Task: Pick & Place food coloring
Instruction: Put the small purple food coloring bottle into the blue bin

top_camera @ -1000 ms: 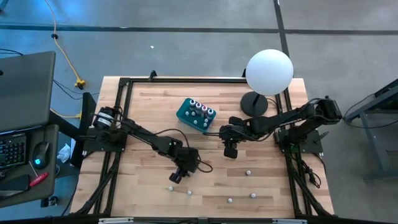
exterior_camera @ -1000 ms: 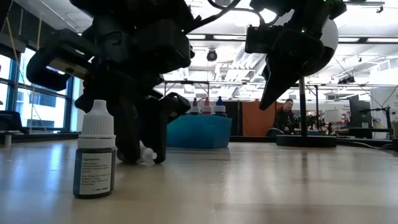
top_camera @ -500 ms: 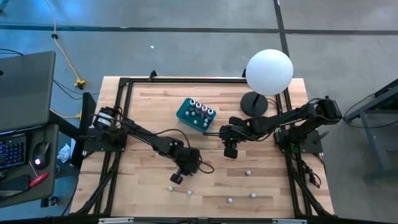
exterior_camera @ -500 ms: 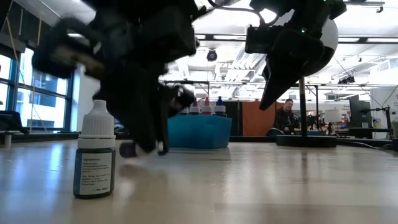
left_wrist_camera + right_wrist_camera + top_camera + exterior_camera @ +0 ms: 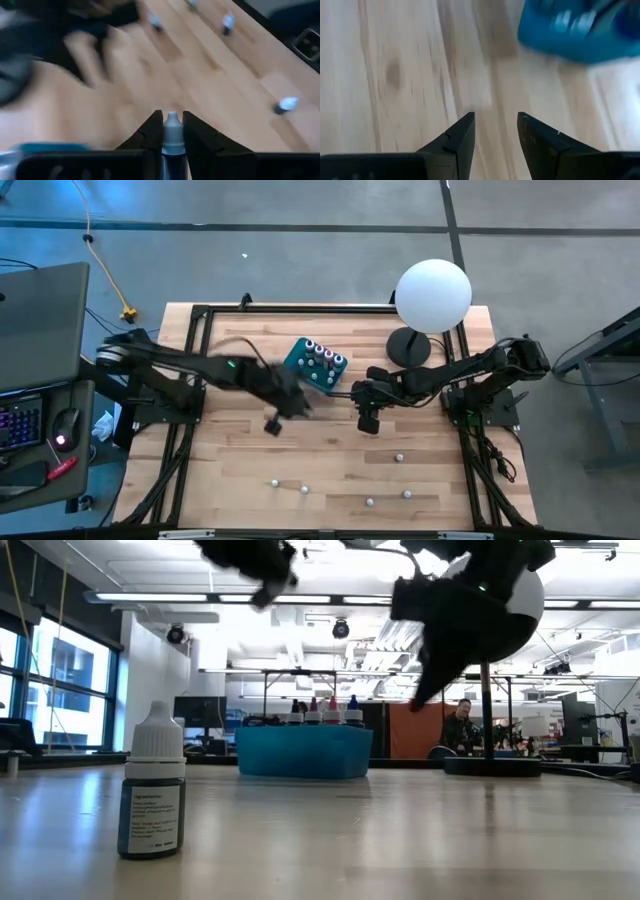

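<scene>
We see the left pincer (image 5: 172,131) raised above the wooden desk (image 5: 340,470), clamped on a small food coloring bottle (image 5: 171,137) whose pale cap pokes up between the two dark fingers (image 5: 149,135). From above, that pincer (image 5: 272,424) hangs just beside the teal box (image 5: 298,360), on the side nearer the desk's front edge, and its arm is smeared with motion blur. The box sits near the middle of the desk toward the back and holds several upright bottles (image 5: 320,357) with white caps; in the low view their coloured tips show above its rim (image 5: 305,735). The right pincer (image 5: 496,131) hovers over bare wood with its fingers spread apart and nothing between them; from above it (image 5: 368,420) sits on the box's other side, near the black base of the white globe lamp (image 5: 433,295). Loose bottles stand scattered toward the front of the desk: two (image 5: 289,485) at front left and three more (image 5: 398,457) to the right. One dark bottle with a white cap (image 5: 152,783) stands upright very close to the low camera. A person (image 5: 462,728) shows in the room beyond the desk.
</scene>
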Robot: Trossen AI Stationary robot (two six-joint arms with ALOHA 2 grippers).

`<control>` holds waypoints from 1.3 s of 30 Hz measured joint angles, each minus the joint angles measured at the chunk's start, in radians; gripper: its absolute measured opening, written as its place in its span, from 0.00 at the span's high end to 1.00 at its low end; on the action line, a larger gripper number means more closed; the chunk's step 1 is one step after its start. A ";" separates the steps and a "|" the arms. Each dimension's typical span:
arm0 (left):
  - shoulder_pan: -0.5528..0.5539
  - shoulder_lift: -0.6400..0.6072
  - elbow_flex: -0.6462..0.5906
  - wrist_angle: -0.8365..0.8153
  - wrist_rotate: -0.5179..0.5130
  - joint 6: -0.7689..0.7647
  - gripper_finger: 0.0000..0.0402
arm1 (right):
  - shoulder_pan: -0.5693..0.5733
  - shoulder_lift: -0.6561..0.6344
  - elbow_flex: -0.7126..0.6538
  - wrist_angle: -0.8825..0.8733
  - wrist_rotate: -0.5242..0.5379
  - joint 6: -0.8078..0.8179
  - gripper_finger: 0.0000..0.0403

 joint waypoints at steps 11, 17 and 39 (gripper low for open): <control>0.245 -0.115 -0.243 0.605 0.286 0.083 0.86 | 0.019 0.033 0.000 0.511 0.257 -0.159 0.65; 0.259 -0.034 -0.374 1.042 0.360 -0.021 0.85 | -0.026 0.098 0.000 0.754 0.299 -0.170 0.65; 0.251 0.049 -0.376 1.164 0.320 -0.102 0.85 | 0.027 0.152 0.000 0.973 0.393 -0.379 0.65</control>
